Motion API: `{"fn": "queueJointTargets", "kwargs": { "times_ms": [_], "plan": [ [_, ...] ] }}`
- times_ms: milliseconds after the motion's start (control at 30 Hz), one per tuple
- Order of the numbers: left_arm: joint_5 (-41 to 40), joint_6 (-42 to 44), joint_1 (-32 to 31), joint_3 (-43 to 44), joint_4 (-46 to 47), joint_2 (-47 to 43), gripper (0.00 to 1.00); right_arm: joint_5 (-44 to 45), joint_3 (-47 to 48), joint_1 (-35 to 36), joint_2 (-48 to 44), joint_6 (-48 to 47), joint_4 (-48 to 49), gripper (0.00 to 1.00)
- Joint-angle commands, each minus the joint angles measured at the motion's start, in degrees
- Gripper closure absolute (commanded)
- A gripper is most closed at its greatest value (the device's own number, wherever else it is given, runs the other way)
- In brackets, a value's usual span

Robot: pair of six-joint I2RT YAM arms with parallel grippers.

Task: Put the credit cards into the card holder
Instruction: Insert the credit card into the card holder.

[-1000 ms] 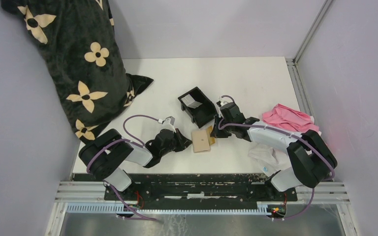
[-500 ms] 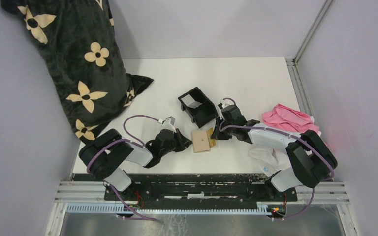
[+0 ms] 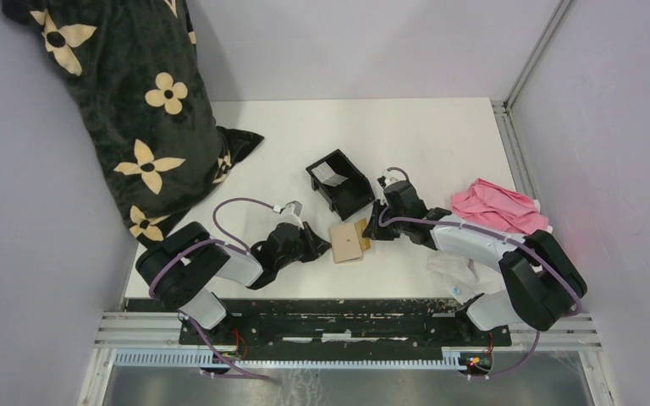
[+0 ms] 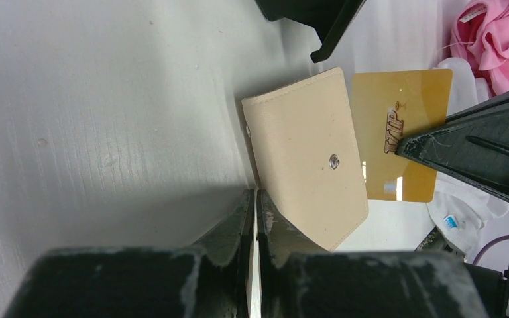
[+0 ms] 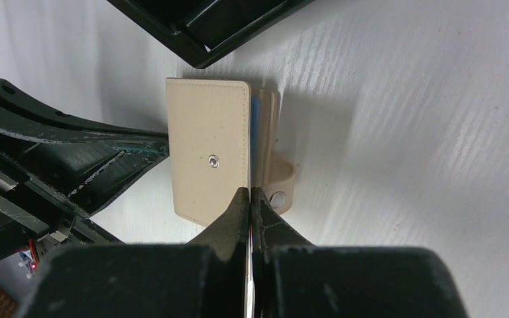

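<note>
Jaws, L gripper (image 4: 256,193): pinched nearly shut on thin pale edge of card holder (image 4: 308,159), on side facing L arm.
Jaws, R gripper (image 5: 250,191): closed on gold card (image 4: 401,132), gripped at its outer end.
Card holder: tan, laid flat on table (image 3: 440,135) betw. both grippers, just beside black tray (image 3: 338,182); snap stud up.
Contents: blue card (image 5: 260,129) tucked under flap. Gold card's inner edge hidden under flap, most of it sticking out.
Black tray: single open bin, pale card (image 3: 328,173) in far-left part.
Arms: both stretched low over table, fingertips pointed inward at holder from opp. sides.
Misc: pink cloth (image 3: 495,203) by R arm; floral blanket (image 3: 135,101) far L.
</note>
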Motion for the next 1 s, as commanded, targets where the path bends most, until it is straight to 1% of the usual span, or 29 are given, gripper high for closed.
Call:
{"fn": "queueJointTargets", "kwargs": {
  "times_ms": [0, 667, 967],
  "plan": [
    [-0.53, 2.35, -0.59, 0.38, 0.82, 0.52, 0.89, -0.57, -0.17, -0.17, -1.55, 0.79, 1.76, 0.99],
    [-0.71, 2.21, -1.1, 0.52, 0.9, 0.77, 0.9, -1.39, -1.95, -0.19, -1.01, 2.05, 4.34, 0.99],
    [-0.8, 2.21, -1.2, 0.43, 0.9, 0.64, 0.91, -1.37, -1.47, -0.17, -2.28, 1.78, 3.23, 0.99]
  ]
}}
